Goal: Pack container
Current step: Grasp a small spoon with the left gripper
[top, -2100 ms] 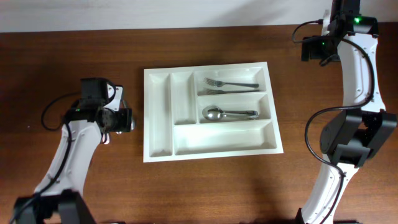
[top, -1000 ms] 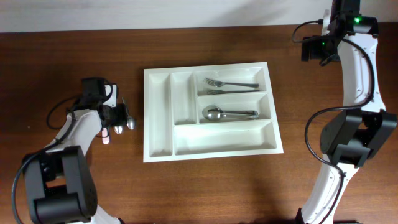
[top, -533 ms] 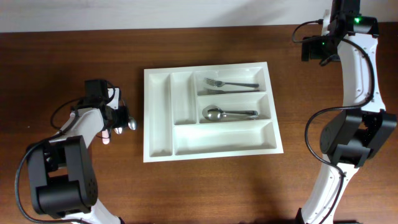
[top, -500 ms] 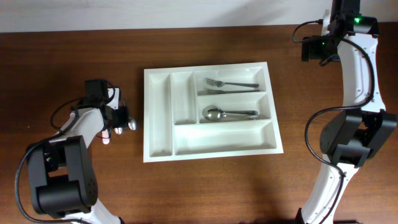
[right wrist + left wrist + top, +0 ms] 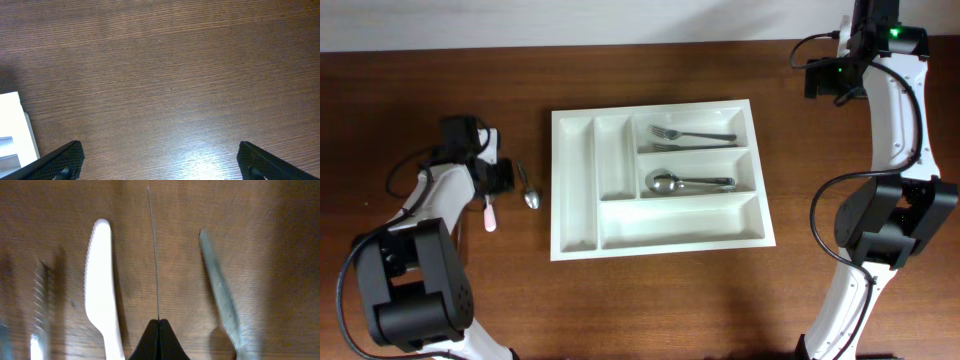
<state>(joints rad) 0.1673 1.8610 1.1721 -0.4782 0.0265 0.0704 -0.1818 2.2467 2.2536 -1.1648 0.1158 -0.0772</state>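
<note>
The container (image 5: 577, 248), a white five-compartment tray, lies mid-table; its corner shows in the right wrist view (image 5: 12, 125). Two forks (image 5: 692, 136) lie in its top long compartment, and spoons (image 5: 686, 183) in the middle one. My left gripper (image 5: 497, 178) is low over the table left of the tray. In the left wrist view it (image 5: 159, 326) is shut, with a thin metal knife (image 5: 154, 255), seen edge-on, running straight out from between its tips. My right gripper (image 5: 160, 167) hangs open over bare wood at the far right, holding nothing.
Loose cutlery lies around the left gripper: a white plastic knife (image 5: 102, 285), a metal handle (image 5: 219, 292) to the right, a serrated knife (image 5: 40, 295) at the left. A spoon (image 5: 528, 190) and a white-and-pink piece (image 5: 488, 214) also lie there.
My left gripper has closed from half open to fully shut and shifted a little up and left, uncovering the spoon beside it. The right arm has not moved.
</note>
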